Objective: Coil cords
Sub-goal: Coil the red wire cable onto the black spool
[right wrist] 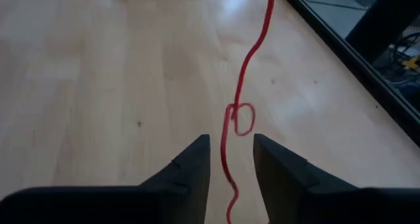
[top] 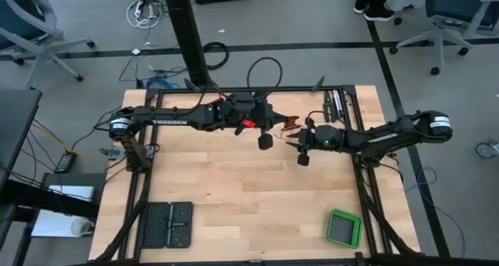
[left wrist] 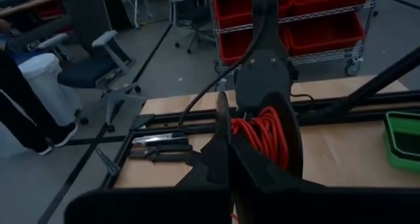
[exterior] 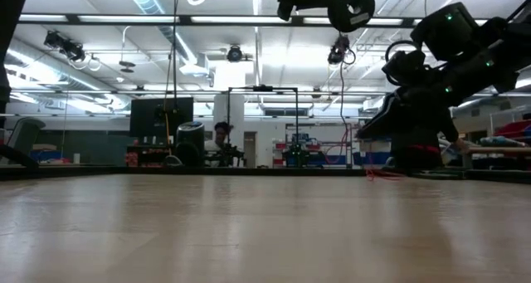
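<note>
Above the wooden tabletop (top: 234,196) hung a red-orange cord (left wrist: 262,135), most of it already wound into a coil just ahead of the left claw (left wrist: 230,152), whose fingers were clenched. A loose, kinked tail lay between the parted fingers of the right claw (right wrist: 231,159), apparently not yet coiled.
</note>
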{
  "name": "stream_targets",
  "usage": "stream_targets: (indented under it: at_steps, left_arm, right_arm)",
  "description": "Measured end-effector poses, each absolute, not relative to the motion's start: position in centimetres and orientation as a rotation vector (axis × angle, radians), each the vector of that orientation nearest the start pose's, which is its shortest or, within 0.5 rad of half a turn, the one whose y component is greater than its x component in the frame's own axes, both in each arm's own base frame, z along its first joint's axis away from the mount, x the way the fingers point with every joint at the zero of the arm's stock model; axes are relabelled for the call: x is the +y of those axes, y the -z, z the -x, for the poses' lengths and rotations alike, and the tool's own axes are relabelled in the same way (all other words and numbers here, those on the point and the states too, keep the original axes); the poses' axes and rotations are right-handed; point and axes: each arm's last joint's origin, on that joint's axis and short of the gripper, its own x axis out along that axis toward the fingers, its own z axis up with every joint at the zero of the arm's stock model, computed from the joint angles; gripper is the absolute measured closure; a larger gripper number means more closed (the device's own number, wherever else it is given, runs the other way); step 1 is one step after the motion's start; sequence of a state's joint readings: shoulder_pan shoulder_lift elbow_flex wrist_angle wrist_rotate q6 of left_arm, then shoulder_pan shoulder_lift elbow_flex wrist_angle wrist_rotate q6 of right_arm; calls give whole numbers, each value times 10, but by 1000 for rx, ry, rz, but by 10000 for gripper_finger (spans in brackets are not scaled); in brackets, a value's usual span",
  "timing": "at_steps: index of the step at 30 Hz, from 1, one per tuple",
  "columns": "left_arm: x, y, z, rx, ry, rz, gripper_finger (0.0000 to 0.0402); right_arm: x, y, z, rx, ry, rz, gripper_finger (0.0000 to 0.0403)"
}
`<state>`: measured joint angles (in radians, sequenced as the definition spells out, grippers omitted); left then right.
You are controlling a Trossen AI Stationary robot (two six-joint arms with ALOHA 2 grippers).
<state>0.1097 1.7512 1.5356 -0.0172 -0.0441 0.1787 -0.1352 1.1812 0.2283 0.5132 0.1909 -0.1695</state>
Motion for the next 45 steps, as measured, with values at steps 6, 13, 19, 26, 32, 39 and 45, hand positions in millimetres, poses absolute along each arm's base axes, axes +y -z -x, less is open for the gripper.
stream_targets:
  at_steps: [6,13,19,26,32,39,45]
  left_arm:
    - [47,-347,-411,246,-132,-170,401]
    - [47,-350,-412,219,-135,-163,400]
    - [47,-349,-411,225,-137,-160,400]
    - [48,-344,-410,280,-167,-170,400]
    - [48,-330,-405,440,-152,-167,400]
    - [46,-308,-393,687,-133,-137,400]
    - [46,-297,-392,765,-127,-130,400]
  right_arm:
    - [-32,-141,-195,478,282,177,347]
    - [-33,-139,-193,500,287,143,397]
    - [-33,-137,-192,524,297,144,400]
    - [-34,-144,-181,560,393,187,401]
    - [-33,-166,-163,490,463,197,402]
    - [-31,-191,-140,344,499,192,402]
    - [-25,-227,-127,130,394,160,403]
